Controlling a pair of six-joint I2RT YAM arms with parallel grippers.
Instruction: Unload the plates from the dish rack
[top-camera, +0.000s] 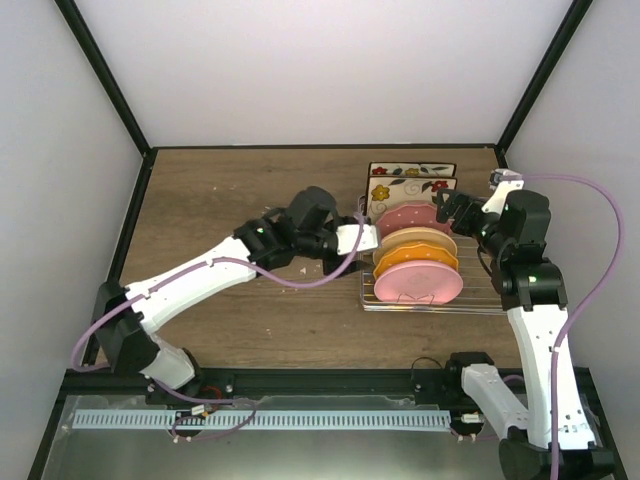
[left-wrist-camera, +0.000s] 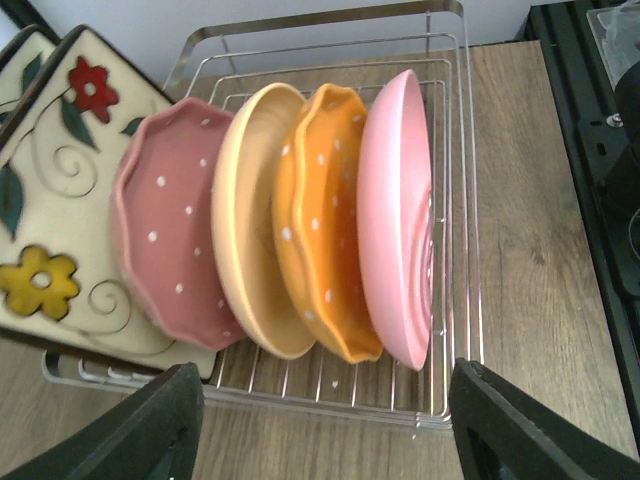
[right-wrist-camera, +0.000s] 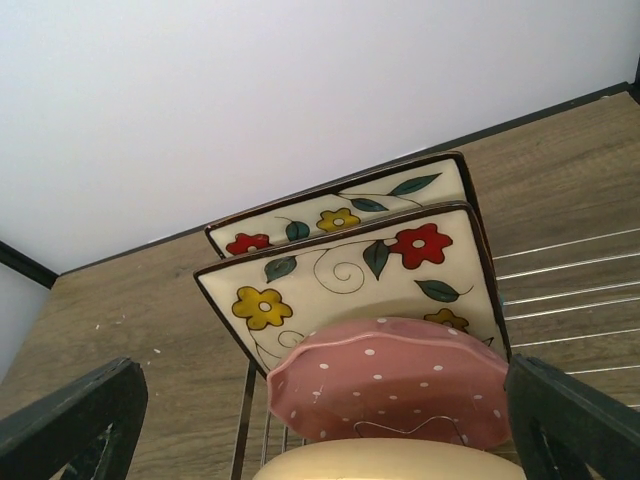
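On the right side of the table in the top view, the dish rack sits around 3 o'clock with all six plates I can count standing in it, so nothing's unloaded yet imo. The left gripper reaches in at the rack's 9 o'clock side, and the right gripper hangs near its 1 o'clock corner. Left wrist cam: fingers spread with nothing between them, pink plate at 12. Right wrist cam: jaws apart and empty too, facing the square plates at 12.
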